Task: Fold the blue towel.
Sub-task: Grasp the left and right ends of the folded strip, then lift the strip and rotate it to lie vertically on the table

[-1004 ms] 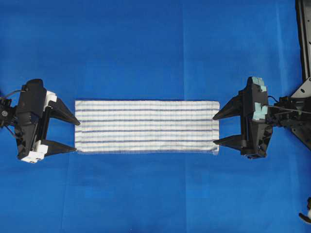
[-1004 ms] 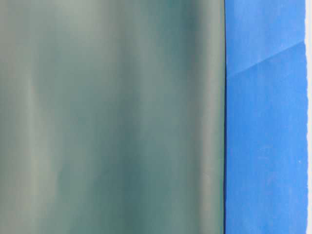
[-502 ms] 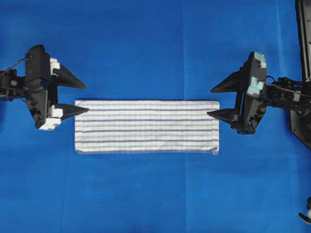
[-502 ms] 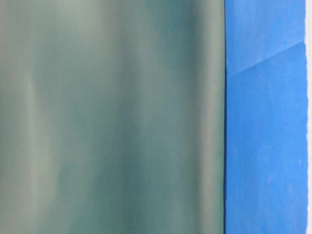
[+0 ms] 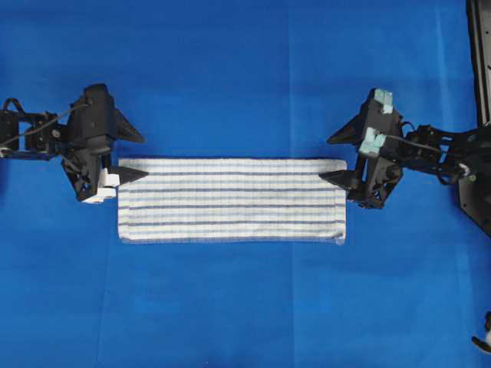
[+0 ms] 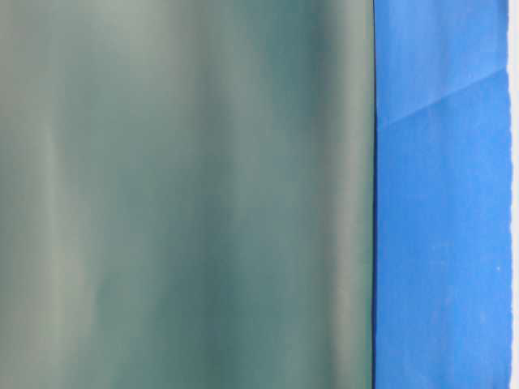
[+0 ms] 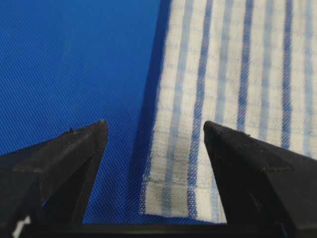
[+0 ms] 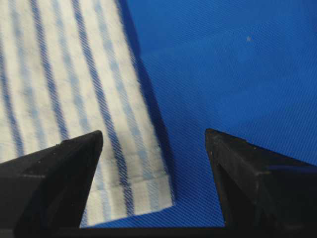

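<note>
Left gripper (image 5: 129,157) and right gripper (image 5: 334,159) spread wide, straddling far corners of blue-striped towel (image 5: 230,200), flat mid-counter (image 5: 230,69); soft, light, floppy: pinch at hemmed corners

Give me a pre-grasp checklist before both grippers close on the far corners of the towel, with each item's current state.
1. Left gripper open: ok.
2. Right gripper open: ok.
3. Left jaws straddle the long far edge of the blue-striped towel at its corner: ok in the left wrist view, one finger over cloth, one over the blue table covering.
4. Right jaws straddle the far edge at the opposite corner: ok in the right wrist view.
5. Towel flat, unwrinkled: ok.
6. Fingertips low enough to catch cloth: cannot tell.
</note>
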Available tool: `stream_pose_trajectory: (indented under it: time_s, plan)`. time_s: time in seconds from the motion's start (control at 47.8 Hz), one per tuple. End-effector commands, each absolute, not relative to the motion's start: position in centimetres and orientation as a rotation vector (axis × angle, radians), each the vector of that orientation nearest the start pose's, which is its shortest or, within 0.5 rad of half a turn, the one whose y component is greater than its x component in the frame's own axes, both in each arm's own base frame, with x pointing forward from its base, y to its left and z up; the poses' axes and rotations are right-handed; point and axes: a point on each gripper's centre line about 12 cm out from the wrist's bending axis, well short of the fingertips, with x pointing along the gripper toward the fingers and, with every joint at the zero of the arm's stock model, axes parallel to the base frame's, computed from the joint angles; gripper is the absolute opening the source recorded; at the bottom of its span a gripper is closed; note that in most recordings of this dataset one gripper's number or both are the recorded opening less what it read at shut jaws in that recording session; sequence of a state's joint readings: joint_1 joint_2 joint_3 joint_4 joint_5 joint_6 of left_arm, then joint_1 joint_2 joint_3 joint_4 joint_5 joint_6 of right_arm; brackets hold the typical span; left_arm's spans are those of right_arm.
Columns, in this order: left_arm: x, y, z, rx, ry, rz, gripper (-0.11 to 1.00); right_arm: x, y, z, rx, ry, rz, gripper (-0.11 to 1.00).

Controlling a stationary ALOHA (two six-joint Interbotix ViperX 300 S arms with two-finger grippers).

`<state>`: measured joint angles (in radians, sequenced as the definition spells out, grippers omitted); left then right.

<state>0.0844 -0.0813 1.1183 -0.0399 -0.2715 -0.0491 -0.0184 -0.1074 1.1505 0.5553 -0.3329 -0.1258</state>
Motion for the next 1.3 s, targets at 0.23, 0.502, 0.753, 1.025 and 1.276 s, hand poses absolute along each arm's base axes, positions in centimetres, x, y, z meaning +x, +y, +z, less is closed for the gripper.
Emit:
stream_pose_trajectory:
  time_s: [0.23,0.502,0.753,1.025,1.276]
  plan:
    - [27.3,2.4,8.4,-0.124,0.768,0.130,0.36,26.6,-2.1,8.6,0.313,0.726,-0.322,0.57]
    - [27.2,2.0,8.2,-0.120,0.801,0.116,0.01,26.6,-1.6,8.6,0.305,0.728,-0.304,0.03]
    - [27.5,2.0,8.9,-0.116,0.794,0.113,0.01,26.7,-1.6,9.0,0.311,0.720,-0.300,0.03]
    - [28.4,2.0,12.7,-0.147,0.772,0.117,0.01,26.7,-1.1,12.4,0.350,0.656,-0.248,0.03]
    - [28.3,1.5,17.6,-0.162,0.714,0.102,0.01,25.8,-1.1,16.6,0.395,0.570,-0.198,0.03]
